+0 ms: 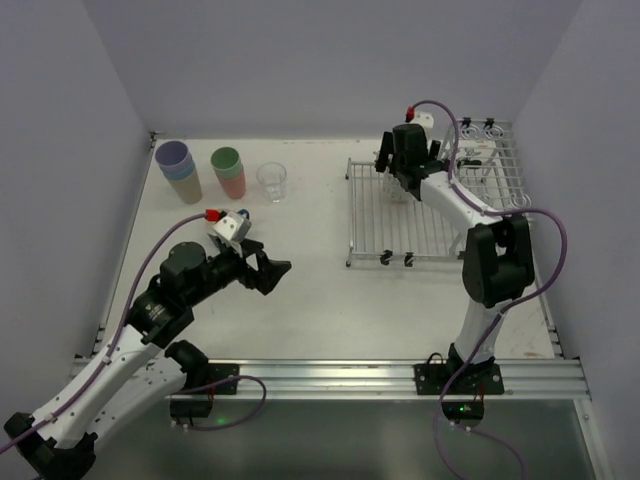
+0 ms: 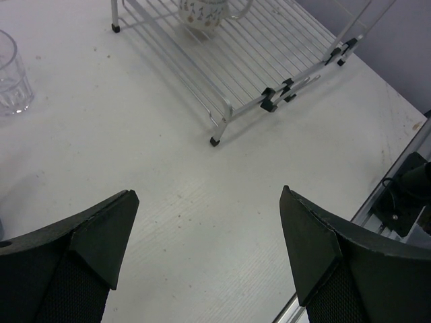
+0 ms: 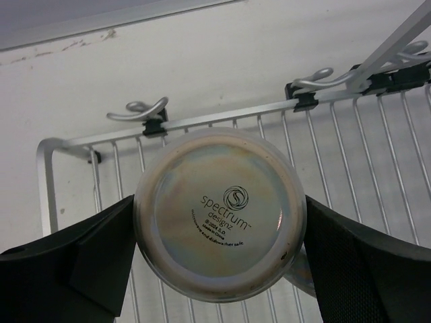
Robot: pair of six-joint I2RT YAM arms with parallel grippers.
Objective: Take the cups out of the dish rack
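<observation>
Toward the far left corner of the dish rack, resting on its wires: a white speckled mug, upside down, maker's stamp on the base facing up. Flanked by the black fingers of the right gripper, one against each side of the mug, closed onto it. Just beyond the mug, clipped along the rack's rim: two curved wire hooks.

Off the rack, along the far left of the table, cups in a row. Farthest left, a stack of tumblers with lavender on top. Beside it, a green tumbler seated in a salmon-pink one. Then a clear glass, upright, nearest the rack yet well apart from it.

Nearer the arm bases, high over bare tabletop, between the glass and the rack's near left corner: the left gripper, jaws spread wide, gripping nothing.
</observation>
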